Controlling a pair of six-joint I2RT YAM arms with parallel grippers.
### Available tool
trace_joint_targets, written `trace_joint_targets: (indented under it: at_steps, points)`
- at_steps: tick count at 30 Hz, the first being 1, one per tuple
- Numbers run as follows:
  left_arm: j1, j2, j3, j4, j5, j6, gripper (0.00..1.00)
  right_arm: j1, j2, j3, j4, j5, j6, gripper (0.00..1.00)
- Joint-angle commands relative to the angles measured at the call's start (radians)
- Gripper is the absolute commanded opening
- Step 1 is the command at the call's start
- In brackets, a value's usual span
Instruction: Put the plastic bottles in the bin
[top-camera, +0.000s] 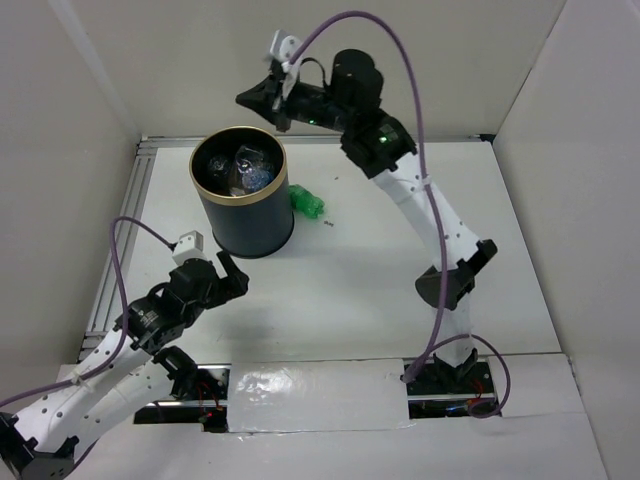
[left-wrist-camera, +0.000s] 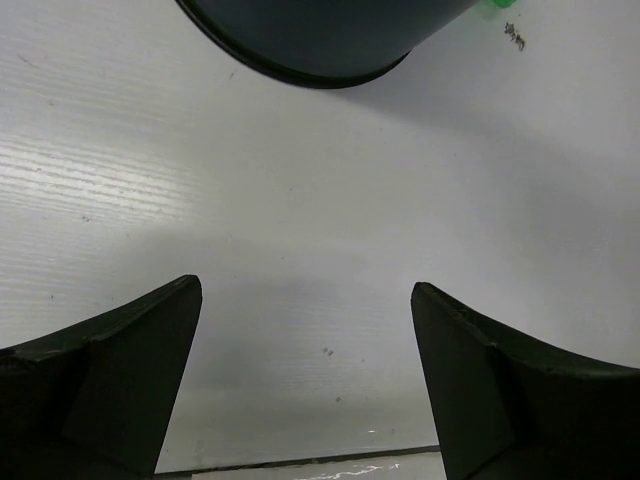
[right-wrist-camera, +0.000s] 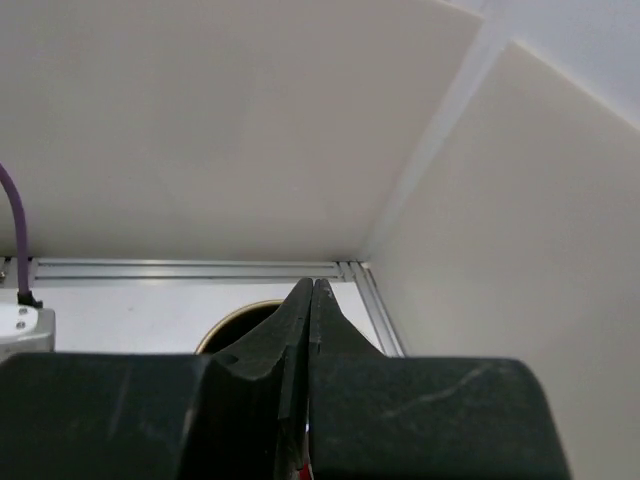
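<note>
Top view: clear bottles (top-camera: 248, 165) sit inside the bin (top-camera: 240, 225) toward the far-left corner of the table (top-camera: 380, 290). One green bottle (top-camera: 307, 204) lies just beside the bin's right wall, so a crowded grab could bump the bin or roll the bottle away. The right tool (top-camera: 262, 100) hangs high over the far edge, and the left tool (top-camera: 222, 268) crouches low near the left edge.

Left wrist: the tool is spread wide and released.

Right wrist: the tool is clenched (nothing seen between).

white arms (top-camera: 432, 212), black fingers (left-wrist-camera: 110, 390), purple cables (top-camera: 352, 14)
</note>
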Motion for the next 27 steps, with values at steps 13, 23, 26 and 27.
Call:
trace_joint_targets:
  at_steps: [13,23,26,27]
  points:
    - [-0.005,-0.035,-0.052,0.037,0.046,-0.041,1.00,-0.294,0.038,-0.322,-0.070,0.238,0.098,0.78]
    - [-0.005,0.023,-0.052,0.080,0.076,-0.032,1.00,-0.319,0.164,-0.434,-0.180,0.097,0.169,0.80]
    - [-0.005,0.023,-0.043,0.071,0.076,-0.032,1.00,-0.319,0.219,-0.445,-0.180,0.060,0.194,0.83]
    - [-0.005,0.023,-0.043,0.062,0.076,-0.032,1.00,-0.310,0.230,-0.445,-0.180,0.060,0.203,0.85]
